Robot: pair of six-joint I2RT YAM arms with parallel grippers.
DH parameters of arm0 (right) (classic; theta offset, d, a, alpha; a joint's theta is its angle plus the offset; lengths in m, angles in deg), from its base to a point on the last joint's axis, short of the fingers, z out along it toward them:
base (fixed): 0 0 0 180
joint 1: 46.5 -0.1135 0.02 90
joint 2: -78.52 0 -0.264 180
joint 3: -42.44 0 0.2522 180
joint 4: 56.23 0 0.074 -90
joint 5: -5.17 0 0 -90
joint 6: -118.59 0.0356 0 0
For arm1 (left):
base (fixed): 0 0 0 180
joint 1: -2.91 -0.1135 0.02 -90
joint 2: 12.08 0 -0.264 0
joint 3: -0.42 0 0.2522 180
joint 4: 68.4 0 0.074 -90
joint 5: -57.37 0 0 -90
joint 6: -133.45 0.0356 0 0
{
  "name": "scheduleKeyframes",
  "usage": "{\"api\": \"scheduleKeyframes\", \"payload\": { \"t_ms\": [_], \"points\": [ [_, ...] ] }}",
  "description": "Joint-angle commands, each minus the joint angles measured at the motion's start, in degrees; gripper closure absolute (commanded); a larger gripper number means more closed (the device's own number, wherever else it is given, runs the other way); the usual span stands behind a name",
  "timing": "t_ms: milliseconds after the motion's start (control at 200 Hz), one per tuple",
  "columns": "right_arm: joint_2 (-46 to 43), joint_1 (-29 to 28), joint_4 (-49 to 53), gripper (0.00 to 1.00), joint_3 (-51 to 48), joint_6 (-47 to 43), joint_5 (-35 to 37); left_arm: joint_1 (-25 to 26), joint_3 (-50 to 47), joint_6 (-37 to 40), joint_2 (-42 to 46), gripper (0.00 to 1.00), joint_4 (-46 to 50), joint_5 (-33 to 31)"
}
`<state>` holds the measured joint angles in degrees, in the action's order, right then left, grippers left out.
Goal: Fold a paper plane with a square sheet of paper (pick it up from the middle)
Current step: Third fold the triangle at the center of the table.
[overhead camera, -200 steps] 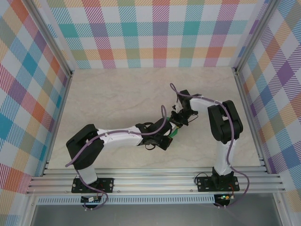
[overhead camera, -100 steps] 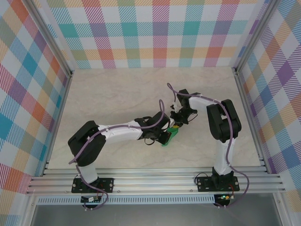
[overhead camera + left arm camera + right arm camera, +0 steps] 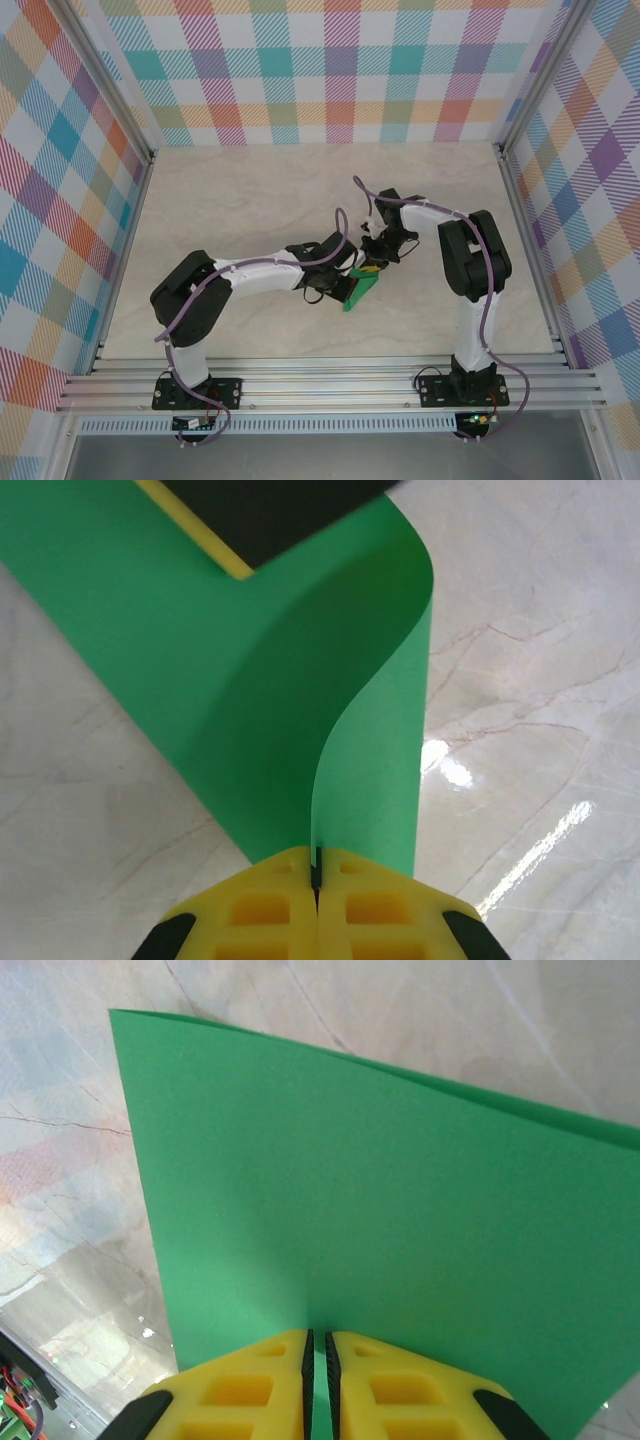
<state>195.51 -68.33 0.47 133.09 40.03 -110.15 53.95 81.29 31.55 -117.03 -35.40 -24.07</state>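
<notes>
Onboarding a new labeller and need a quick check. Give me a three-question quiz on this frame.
1. True or false: the square sheet of paper lies flat with no gripper touching it.
2. Which one pinches the sheet? A) the left gripper alone B) the right gripper alone C) both
3. Fill in: in the left wrist view the sheet is ___ (flat or curved).
Key: 1 false; 2 C; 3 curved.

Smooth, matt square sheet of paper (image 3: pixel 380 1190); glossy marble-patterned table (image 3: pixel 540 630); right gripper (image 3: pixel 317 1360) tips of matt yellow plastic
</notes>
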Motion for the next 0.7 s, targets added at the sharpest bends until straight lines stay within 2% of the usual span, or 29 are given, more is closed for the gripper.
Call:
{"api": "scheduleKeyframes", "payload": {
  "t_ms": [0, 295, 435, 700],
  "points": [
    [1.8, -0.5, 0.6, 0.85, 1.3, -1.0, 1.1, -0.7, 2.5, 2.1, -1.0, 1.0, 1.4, 1.1],
    [1.5, -0.5, 1.3, 0.84, 2.7, -0.5, 0.6, -1.0, 4.7, 4.1, -4.2, 1.0, 3.2, 1.3],
    [0.3, -0.5, 1.4, 0.83, 3.4, 0.2, 0.0, -1.0, 4.8, 4.6, -4.9, 1.0, 3.3, -0.6],
    [-4.9, 0.3, 1.4, 0.8, 3.4, 4.0, 6.0, -1.1, 4.6, 5.1, -5.4, 1.0, 3.0, -0.5]
  ]
}}
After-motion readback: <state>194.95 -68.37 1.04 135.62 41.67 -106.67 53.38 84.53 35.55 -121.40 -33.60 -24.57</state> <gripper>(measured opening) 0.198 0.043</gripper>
